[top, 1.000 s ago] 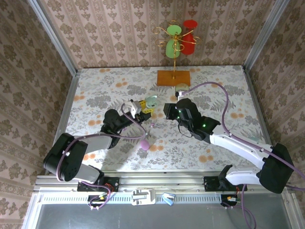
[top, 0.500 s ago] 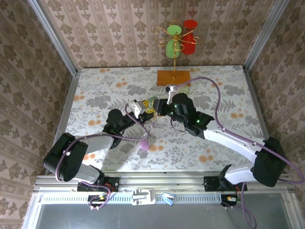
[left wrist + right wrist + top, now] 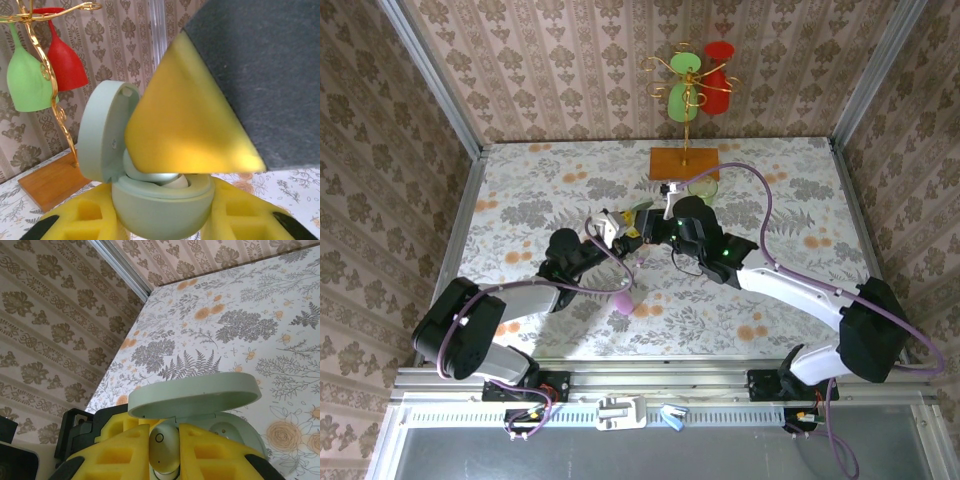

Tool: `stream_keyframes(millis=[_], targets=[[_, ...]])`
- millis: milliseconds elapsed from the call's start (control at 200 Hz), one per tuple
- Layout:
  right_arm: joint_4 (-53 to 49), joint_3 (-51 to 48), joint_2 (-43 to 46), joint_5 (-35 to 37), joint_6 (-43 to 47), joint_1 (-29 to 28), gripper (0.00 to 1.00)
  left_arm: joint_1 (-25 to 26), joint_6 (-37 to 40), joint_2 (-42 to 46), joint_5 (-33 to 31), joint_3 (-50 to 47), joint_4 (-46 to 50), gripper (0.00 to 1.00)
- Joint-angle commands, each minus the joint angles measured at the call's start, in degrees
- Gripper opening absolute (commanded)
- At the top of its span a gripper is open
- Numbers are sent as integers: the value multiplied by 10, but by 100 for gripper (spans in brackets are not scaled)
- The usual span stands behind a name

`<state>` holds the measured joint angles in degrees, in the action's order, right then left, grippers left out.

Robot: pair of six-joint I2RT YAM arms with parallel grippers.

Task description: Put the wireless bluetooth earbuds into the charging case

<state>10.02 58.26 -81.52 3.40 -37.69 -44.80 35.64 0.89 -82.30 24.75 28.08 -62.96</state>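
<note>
My left gripper (image 3: 626, 229) is shut on the mint-green charging case (image 3: 160, 212), which it holds above the table with the lid (image 3: 102, 132) open. The case body sits between the left gripper's (image 3: 160, 222) yellow fingers (image 3: 87, 217). My right gripper (image 3: 165, 452) is shut on a pale earbud (image 3: 165, 450) and holds it at the case's open mouth, under the lid (image 3: 195, 395). In the left wrist view, the right gripper's yellow finger (image 3: 185, 125) covers the case opening, with the earbud (image 3: 175, 181) showing just under it. A socket (image 3: 223, 430) in the case shows beside the earbud. The two grippers meet at mid-table, with the right gripper (image 3: 656, 222) beside the left.
A pink pebble-shaped case (image 3: 623, 303) lies on the flowered table in front of the left arm, and a tiny pinkish piece (image 3: 640, 262) lies nearer the grippers. At the back stands a wooden base (image 3: 685, 163) with a gold wire rack holding green (image 3: 683, 100) and red (image 3: 717, 70) glasses.
The right gripper has moved left and forward with the earbud, from apart from the case to right at its open mouth. The left gripper shifted slightly right with the case.
</note>
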Motion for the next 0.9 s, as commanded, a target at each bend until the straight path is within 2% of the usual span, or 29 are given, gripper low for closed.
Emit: stream_keyframes(millis=[0, 450, 755, 890], targets=[[18, 2, -12, -8, -13, -7, 17, 6, -7, -1, -11, 15, -24, 10], [14, -21, 41, 17, -4, -7, 42, 5, -30, -12, -20, 9, -59, 10], [37, -60, 98, 31, 10, -7, 50, -12, -52, -18, -3, -5, -98, 10], [53, -111, 154, 72, 25, -7, 53, -37, -57, -2, 1, -22, -98, 10]])
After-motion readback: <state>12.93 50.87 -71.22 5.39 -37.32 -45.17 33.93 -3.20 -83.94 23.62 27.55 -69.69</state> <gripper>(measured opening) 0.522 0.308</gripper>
